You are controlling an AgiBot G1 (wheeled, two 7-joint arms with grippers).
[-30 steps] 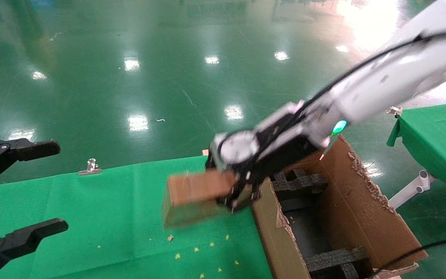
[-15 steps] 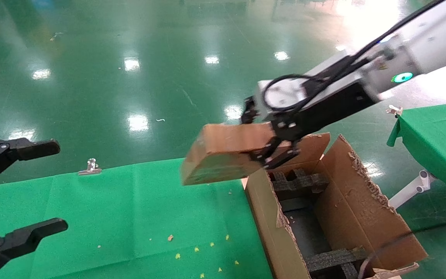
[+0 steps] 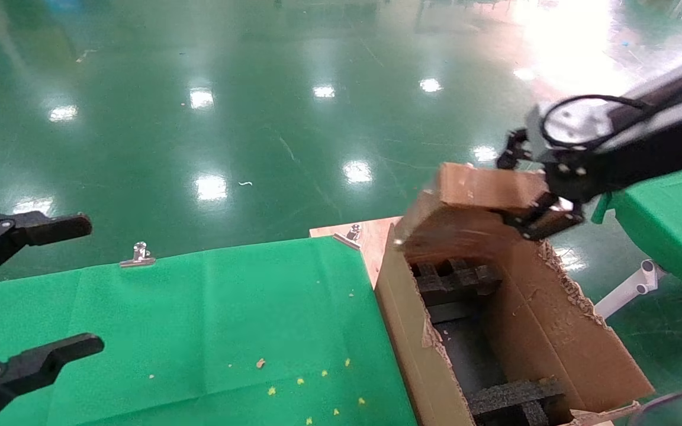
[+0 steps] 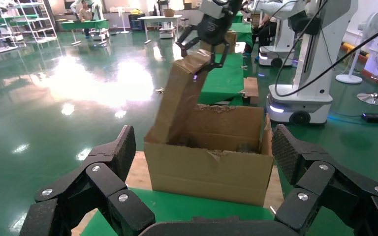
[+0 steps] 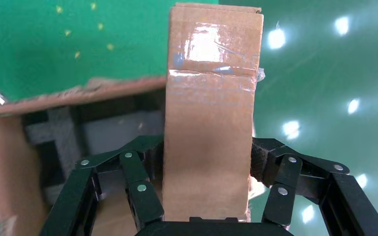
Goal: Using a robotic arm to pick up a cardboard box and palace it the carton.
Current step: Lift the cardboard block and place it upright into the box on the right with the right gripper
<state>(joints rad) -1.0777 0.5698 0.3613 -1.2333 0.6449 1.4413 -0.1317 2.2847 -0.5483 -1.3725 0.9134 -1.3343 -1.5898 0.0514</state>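
Above the far end of the carton [image 3: 512,331], in the head view, your right gripper [image 3: 533,192] clamps one end of the cardboard box [image 3: 471,207], which slants down and away from the fingers toward the carton's far-left corner. That tilt probably serves to feed the free end in first, past the tall ragged flaps. Your left gripper [image 3: 15,290] hangs spread and empty well off to the side over the green table [image 3: 199,319], clear of the work.

From the left wrist view, the box [image 4: 182,93] hangs below the right gripper [image 4: 211,42], and its low end looks to meet the carton [image 4: 211,157] at one corner; whether it has dipped inside, you cannot tell. The left gripper's fingers [image 4: 103,172] stand wide in the foreground.

In the right wrist view, the box [image 5: 211,128] runs straight out from between the fingers [image 5: 133,182], squeezed on both broad sides. Beside it lie the carton's rim [image 5: 69,96] and the black foam inserts [image 5: 61,132]; you'll likely need to shift toward them.
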